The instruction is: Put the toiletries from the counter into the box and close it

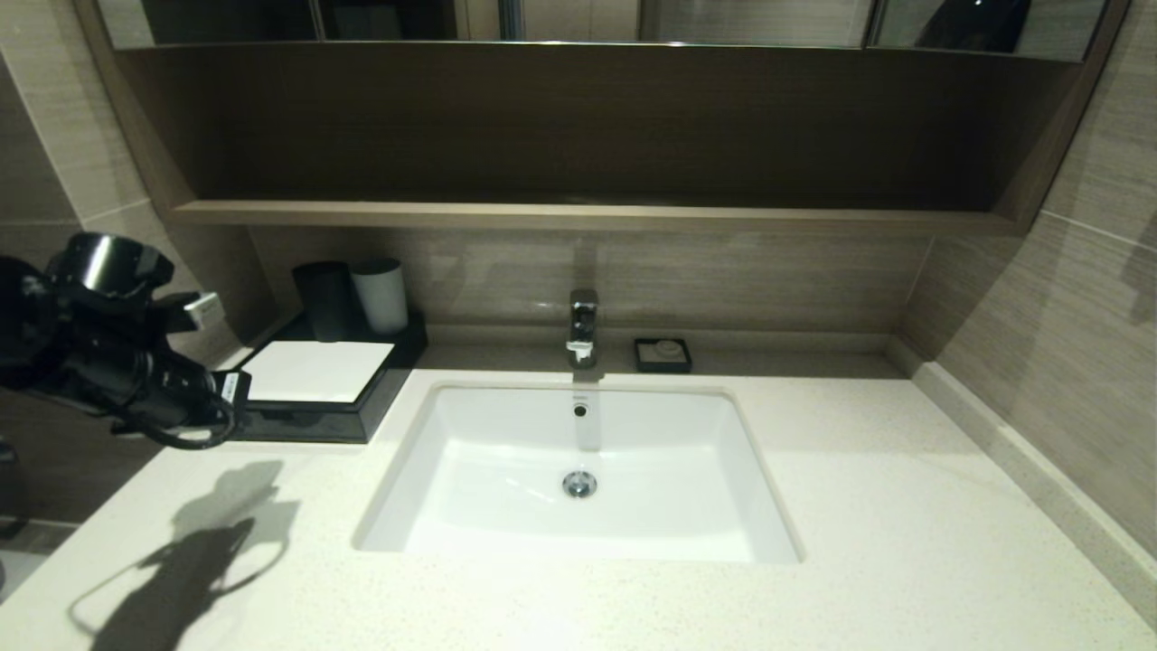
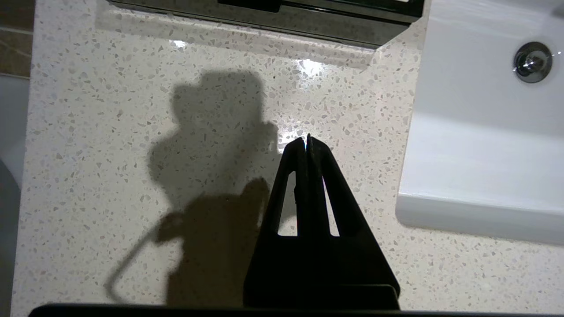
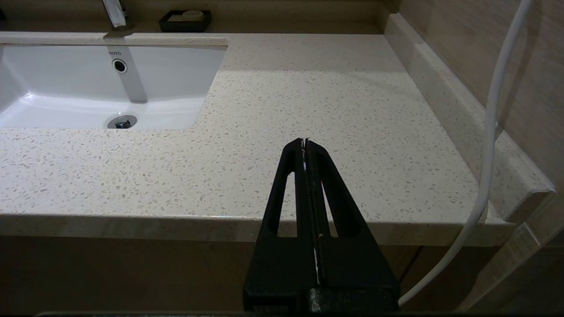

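Observation:
A bar of soap shows in the small dish at the back. The box [image 1: 316,371], black with a white top panel, sits at the back left of the counter [image 1: 904,506], and I see no drawer pulled out of it. Its dark front edge [image 2: 308,13] also shows in the left wrist view. My left arm [image 1: 117,362] hangs above the counter's left end, in front of the box. The left gripper [image 2: 307,140] points down at bare stone, shut with nothing between its fingers. Before the counter's front edge on the right, my right gripper [image 3: 305,141] is also shut and holds nothing.
A white sink [image 1: 578,470] with a chrome tap [image 1: 583,325] fills the counter's middle. A black cup [image 1: 324,300] and a white cup [image 1: 380,295] stand on the back part of the box. A small black soap dish [image 1: 663,354] is at the back, and a wooden shelf [image 1: 578,215] hangs above.

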Robot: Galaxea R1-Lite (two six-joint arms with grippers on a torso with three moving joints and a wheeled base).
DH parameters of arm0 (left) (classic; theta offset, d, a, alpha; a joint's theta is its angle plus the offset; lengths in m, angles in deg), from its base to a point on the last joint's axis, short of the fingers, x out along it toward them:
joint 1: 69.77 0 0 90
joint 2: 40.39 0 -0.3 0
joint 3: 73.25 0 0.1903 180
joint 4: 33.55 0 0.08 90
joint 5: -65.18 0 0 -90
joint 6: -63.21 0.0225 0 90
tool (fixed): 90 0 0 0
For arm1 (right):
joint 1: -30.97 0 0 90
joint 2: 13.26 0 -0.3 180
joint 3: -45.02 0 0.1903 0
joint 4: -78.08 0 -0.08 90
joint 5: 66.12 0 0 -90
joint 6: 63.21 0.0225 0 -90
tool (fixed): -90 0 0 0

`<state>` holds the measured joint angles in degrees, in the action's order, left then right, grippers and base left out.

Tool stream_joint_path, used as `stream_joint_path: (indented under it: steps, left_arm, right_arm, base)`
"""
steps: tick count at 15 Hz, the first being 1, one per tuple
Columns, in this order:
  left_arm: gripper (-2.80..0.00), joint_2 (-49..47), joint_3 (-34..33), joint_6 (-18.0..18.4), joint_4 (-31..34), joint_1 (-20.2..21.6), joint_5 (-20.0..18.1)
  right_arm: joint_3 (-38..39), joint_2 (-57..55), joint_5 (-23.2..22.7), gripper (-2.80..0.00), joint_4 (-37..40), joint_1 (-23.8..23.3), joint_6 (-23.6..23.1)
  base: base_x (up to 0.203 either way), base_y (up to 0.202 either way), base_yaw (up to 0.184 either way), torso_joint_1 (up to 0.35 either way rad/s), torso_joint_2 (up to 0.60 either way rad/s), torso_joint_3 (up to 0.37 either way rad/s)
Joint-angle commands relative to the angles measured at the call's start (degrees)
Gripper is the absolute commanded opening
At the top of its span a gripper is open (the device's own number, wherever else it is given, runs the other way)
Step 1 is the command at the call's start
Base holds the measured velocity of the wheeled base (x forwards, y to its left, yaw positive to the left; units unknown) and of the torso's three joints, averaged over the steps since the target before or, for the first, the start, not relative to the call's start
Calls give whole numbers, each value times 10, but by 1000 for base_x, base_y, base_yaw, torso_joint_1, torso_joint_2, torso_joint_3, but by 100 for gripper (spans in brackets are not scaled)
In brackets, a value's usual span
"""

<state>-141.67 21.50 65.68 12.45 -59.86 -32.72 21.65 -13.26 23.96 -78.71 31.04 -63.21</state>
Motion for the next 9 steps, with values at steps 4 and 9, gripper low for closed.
stream_joint_path:
  steps: [4,9]
  left_arm:
    - [-280,145,-59,-9,-3,-12,-4]
    - [-280,289,-165,-14,-14,-14,-3]
  right_arm:
    - [1,0,0,-280,0,0,0]
    - [1,0,0,-280,0,0,0]
  base:
    - [0,0,0,0,0,0]
    - [0,0,0,0,0,0]
